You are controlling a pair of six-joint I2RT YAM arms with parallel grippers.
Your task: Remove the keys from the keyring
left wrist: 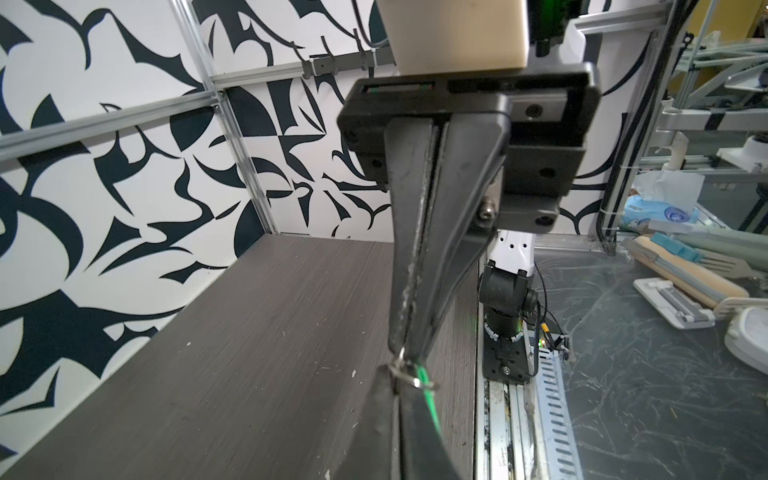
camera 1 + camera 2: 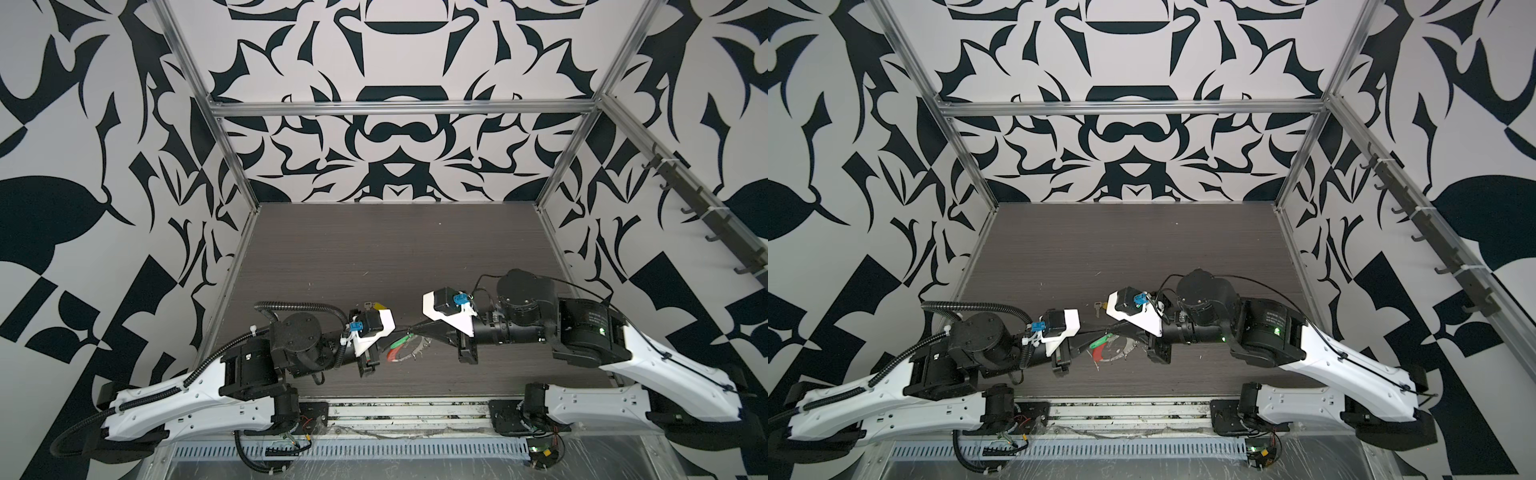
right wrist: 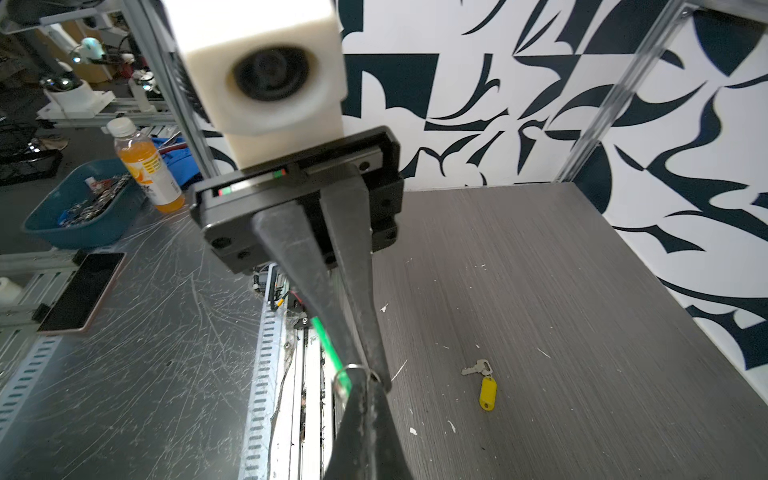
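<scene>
Nearest me, well above the table (image 2: 374, 249), the keyring (image 2: 1119, 353) hangs from my gripper tips with its red sleeve (image 2: 1098, 353) to the left. Just above it my two grippers meet tip to tip. My right gripper (image 3: 368, 380) is clamped tight on the small split ring (image 1: 411, 376) of the green tag (image 2: 401, 341), I judge to steady it while the other works it. My left gripper (image 1: 397, 370) shows only a narrow slit at that ring. I cannot tell whether it pinches, nor whether the ring is off the big loop. Beyond, the yellow-tagged key (image 3: 484, 382) lies loose, apart from the keyring. The far half of the table is bare, which leaves room to carry things.
</scene>
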